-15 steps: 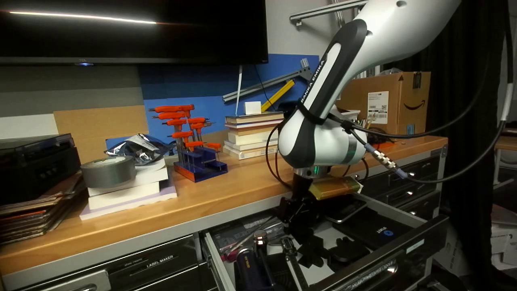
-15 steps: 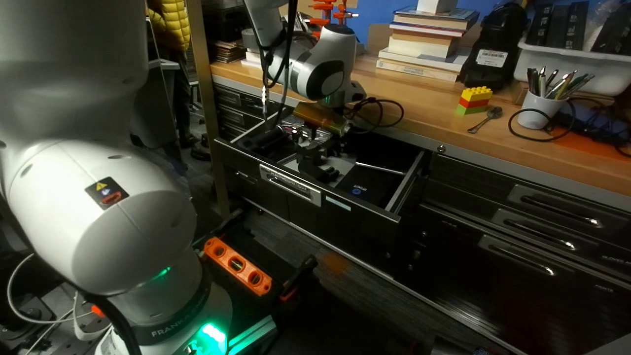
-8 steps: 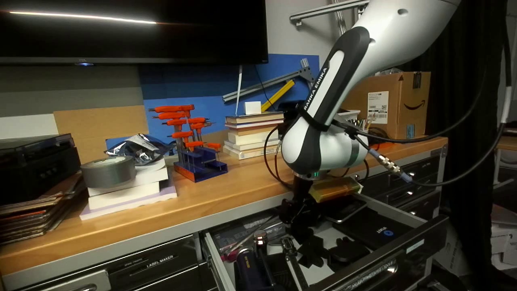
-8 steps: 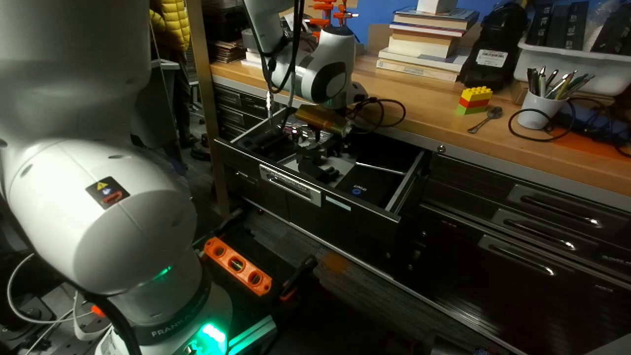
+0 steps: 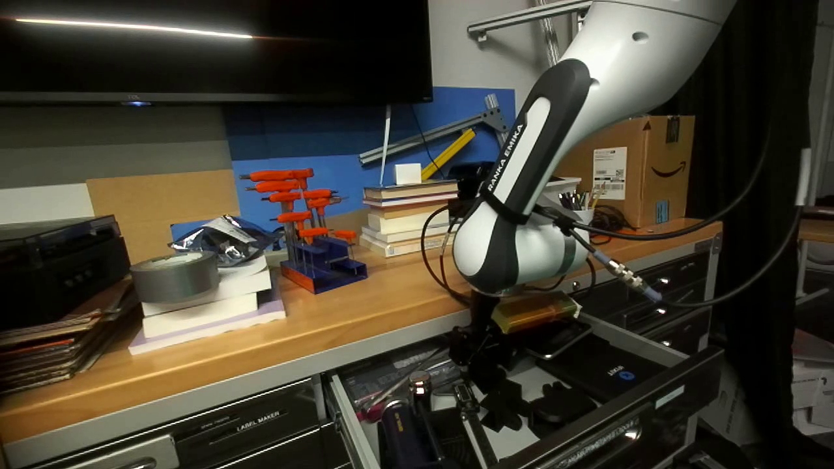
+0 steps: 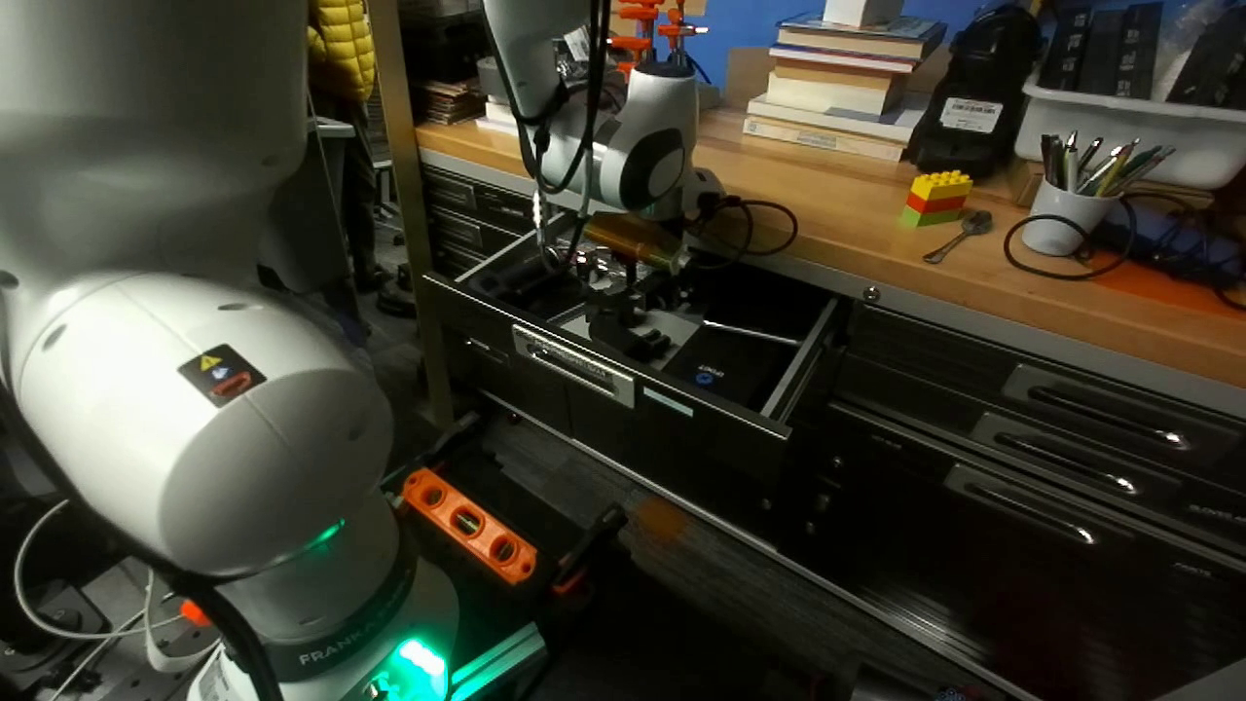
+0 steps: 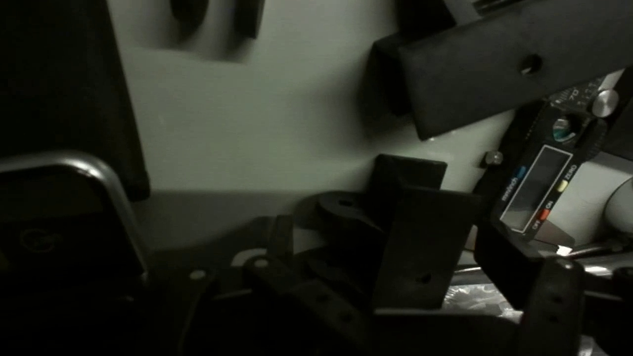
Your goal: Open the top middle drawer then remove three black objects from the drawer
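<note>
The top middle drawer [image 5: 671, 381] is pulled open; its front and handle strip [image 6: 574, 366] show in an exterior view. My gripper [image 7: 388, 238] is down inside it, fingers apart. In the wrist view a black blocky object [image 7: 420, 247] with a holed face stands between the fingers; I see no clear contact. A second black block [image 7: 494, 69] with a hole lies toward the upper right. A third dark object [image 7: 217, 17] is cut off at the top edge. In an exterior view, black objects [image 5: 505, 407] [image 5: 561, 404] lie on the white drawer floor in front of the gripper.
A digital caliper [image 7: 536, 190], a dark-blue cylinder [image 5: 401, 430], a silver-edged dark device [image 5: 559, 340] and a flat black case [image 5: 606, 371] lie in the drawer. The bench edge [image 5: 391, 339] is close behind the gripper. An amber part [image 5: 537, 311] juts from the wrist.
The arm has lowered slightly and its wrist has shifted and tilted a little. The amber part sits lower. The drawer and the black objects look unmoved.
</note>
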Controlling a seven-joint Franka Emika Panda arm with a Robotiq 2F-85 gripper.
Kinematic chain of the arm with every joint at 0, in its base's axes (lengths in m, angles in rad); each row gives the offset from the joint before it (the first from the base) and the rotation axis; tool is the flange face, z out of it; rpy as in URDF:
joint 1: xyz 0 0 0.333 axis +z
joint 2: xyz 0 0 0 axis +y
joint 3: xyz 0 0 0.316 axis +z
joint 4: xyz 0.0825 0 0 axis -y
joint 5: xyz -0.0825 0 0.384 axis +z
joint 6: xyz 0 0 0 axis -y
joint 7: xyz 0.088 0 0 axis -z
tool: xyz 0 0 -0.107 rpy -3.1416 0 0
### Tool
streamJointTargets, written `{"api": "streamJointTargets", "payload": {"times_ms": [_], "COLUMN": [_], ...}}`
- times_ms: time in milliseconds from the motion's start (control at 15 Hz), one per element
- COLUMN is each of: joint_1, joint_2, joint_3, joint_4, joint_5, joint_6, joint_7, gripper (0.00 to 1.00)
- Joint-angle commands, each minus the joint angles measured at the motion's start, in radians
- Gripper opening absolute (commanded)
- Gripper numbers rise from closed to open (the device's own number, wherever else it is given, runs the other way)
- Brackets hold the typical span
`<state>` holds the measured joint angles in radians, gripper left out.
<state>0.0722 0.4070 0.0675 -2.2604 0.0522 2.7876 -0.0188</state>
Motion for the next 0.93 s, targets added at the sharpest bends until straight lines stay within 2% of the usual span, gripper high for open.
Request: {"api": "streamJointTargets", "payload": {"times_ms": [0,200,467,600,867], "joint_1": [0.027,0.042,0.103,0.129,0.169], "joint_2": [0.021,0.015,-0.007,-0.029,-0.097], "joint_3": [-0.036,-0.056,-0.131,-0.163,-0.214], "joint_4": [0.025,0.027,0.023,0.011,-0.017], "joint_5": [-0.039,-0.05,-0.114,-0.15,-0.229], "joint_6": [0.028,0.022,-0.036,-0.068,-0.14], "joint_7": [0.057,0.094,0.215,0.281,0.405], "gripper": [0.66,0.42,0.11,0.03,0.07]}}
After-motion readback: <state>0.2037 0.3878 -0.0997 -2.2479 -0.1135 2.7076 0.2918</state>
